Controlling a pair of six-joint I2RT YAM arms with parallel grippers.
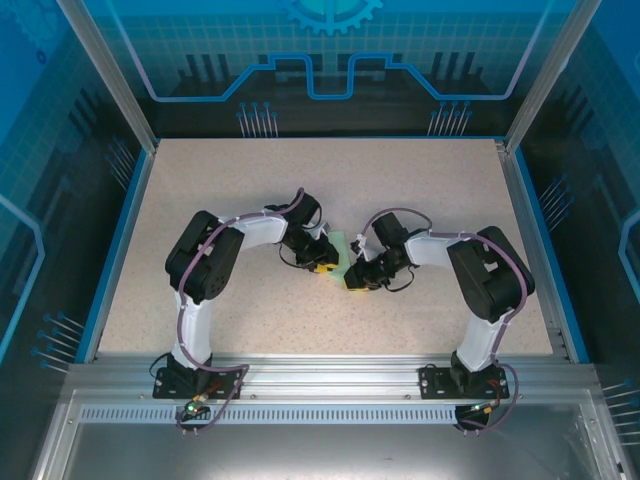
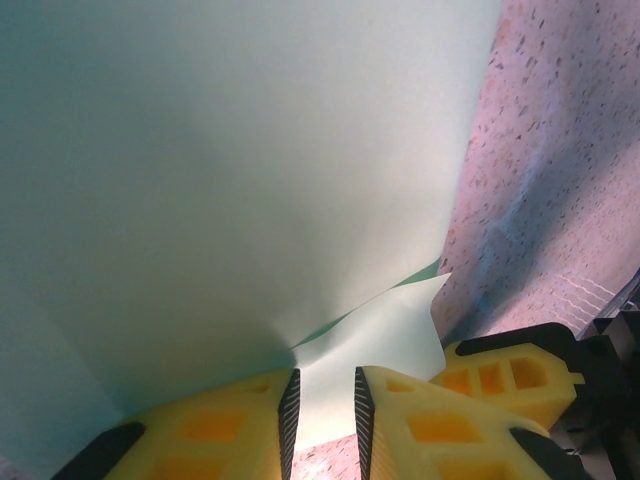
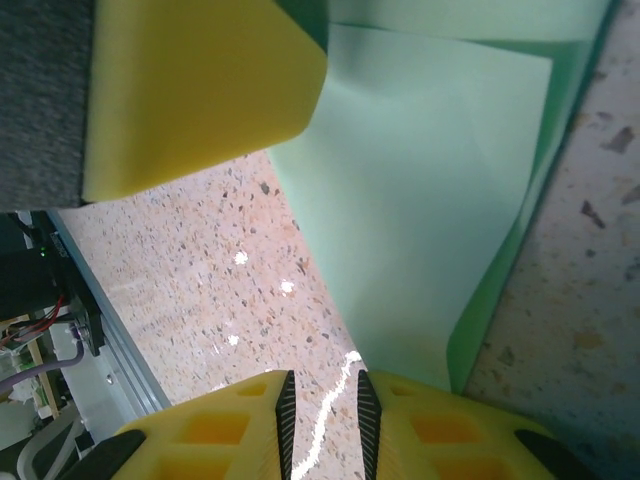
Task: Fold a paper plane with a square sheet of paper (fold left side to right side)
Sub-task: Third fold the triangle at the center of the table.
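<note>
The square sheet of paper (image 1: 343, 248) is pale mint green and lies partly folded at the middle of the table, between both grippers. In the left wrist view the paper (image 2: 230, 170) rises as a lifted layer, and a lower flap runs in between my left gripper's (image 2: 323, 385) fingertips. Those jaws stand a narrow gap apart, not pinching it. My right gripper (image 3: 322, 385) is also slightly open, with bare tabletop in its gap, and the paper's (image 3: 430, 190) folded edge rests against its right finger. The two grippers (image 1: 322, 265) (image 1: 356, 280) nearly touch.
The speckled beige tabletop (image 1: 300, 180) is bounded by blue side rails (image 1: 118, 250) and an aluminium rail (image 1: 320, 375) at the near edge. The left gripper's yellow finger (image 3: 200, 90) hangs close above the right gripper's view. The right gripper's finger (image 2: 505, 375) sits beside the left's.
</note>
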